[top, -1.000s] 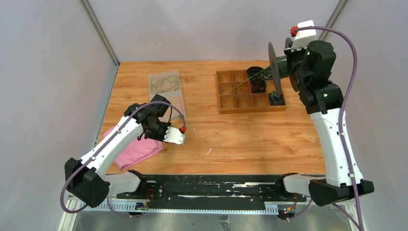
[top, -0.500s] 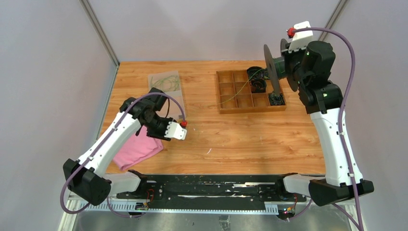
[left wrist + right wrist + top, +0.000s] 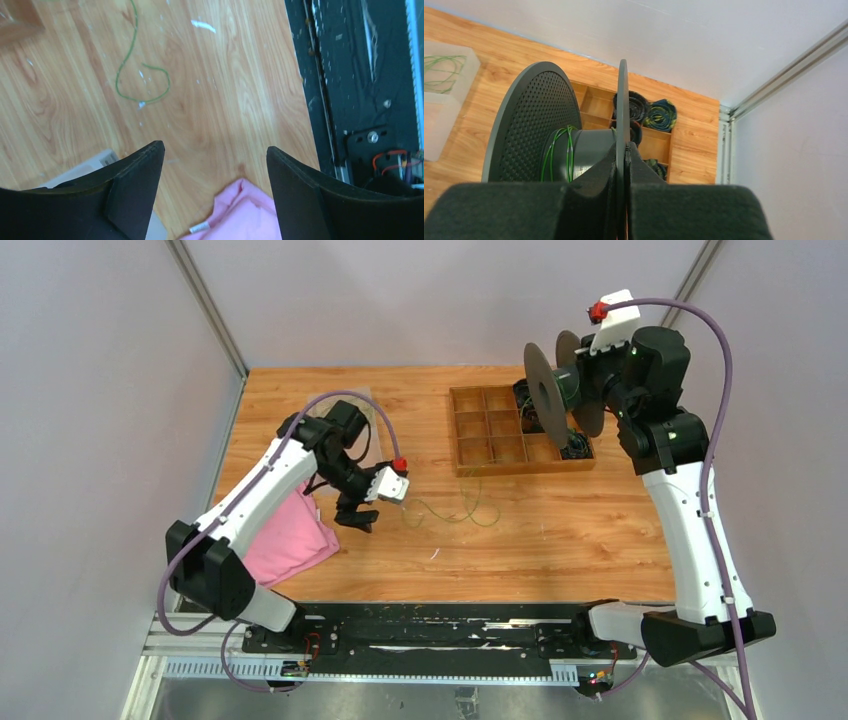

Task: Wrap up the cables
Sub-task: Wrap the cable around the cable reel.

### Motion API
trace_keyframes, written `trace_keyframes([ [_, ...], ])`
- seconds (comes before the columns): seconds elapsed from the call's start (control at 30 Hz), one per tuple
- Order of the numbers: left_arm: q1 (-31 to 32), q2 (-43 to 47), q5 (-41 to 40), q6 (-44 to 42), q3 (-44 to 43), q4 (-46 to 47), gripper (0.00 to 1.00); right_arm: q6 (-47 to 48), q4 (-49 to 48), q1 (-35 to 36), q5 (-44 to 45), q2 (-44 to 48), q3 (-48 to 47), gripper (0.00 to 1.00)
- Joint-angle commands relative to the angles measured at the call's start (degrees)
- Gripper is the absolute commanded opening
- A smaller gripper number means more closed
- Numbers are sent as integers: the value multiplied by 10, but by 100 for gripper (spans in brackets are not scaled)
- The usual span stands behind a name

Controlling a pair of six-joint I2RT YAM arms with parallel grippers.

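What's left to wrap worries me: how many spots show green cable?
3: loose cable on the table, turns on the black spool, a bundle in the clear box. Coils in the wooden tray: too dark to tell.

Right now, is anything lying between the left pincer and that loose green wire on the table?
Nothing visible. The open left pincer hangs over bare table, and the green cable lies loose ahead of it, clear of the pink cloth.
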State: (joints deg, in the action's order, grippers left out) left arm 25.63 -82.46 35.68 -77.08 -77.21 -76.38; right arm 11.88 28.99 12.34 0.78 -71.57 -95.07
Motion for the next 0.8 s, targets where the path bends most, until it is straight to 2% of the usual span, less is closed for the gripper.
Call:
trace_keyframes([
  [0.0, -3, -35, 124, 53, -52, 23, 80, -45, -10, 2, -47, 7, -6, 1],
  [0.1, -4, -58, 176, 119, -76, 78, 80, -74, 5, 3, -81, 7, -16, 1],
  [0.23, -3, -90, 199, 301, -99, 217, 79, -111, 16, 5, -144, 9, -23, 1],
  [0.3, -4, -98, 186, 418, -90, 318, 79, -127, 19, 6, -161, 9, -24, 1],
  [0.4, 1, -86, 141, 621, -34, 519, 78, -144, 19, 8, -171, 5, -24, 1],
  [0.47, 8, -72, 112, 707, 23, 662, 78, -152, 19, 8, -170, 0, -28, 1],
  [0.57, 35, -68, 62, 775, 75, 793, 79, -166, 22, 9, -172, -9, -37, 1],
  [0.67, 75, -89, 9, 791, 81, 833, 82, -178, 25, 9, -180, -16, -43, 1],
  [0.77, 98, -119, -8, 831, 80, 883, 84, -188, 26, 10, -186, -21, -42, 1],
])
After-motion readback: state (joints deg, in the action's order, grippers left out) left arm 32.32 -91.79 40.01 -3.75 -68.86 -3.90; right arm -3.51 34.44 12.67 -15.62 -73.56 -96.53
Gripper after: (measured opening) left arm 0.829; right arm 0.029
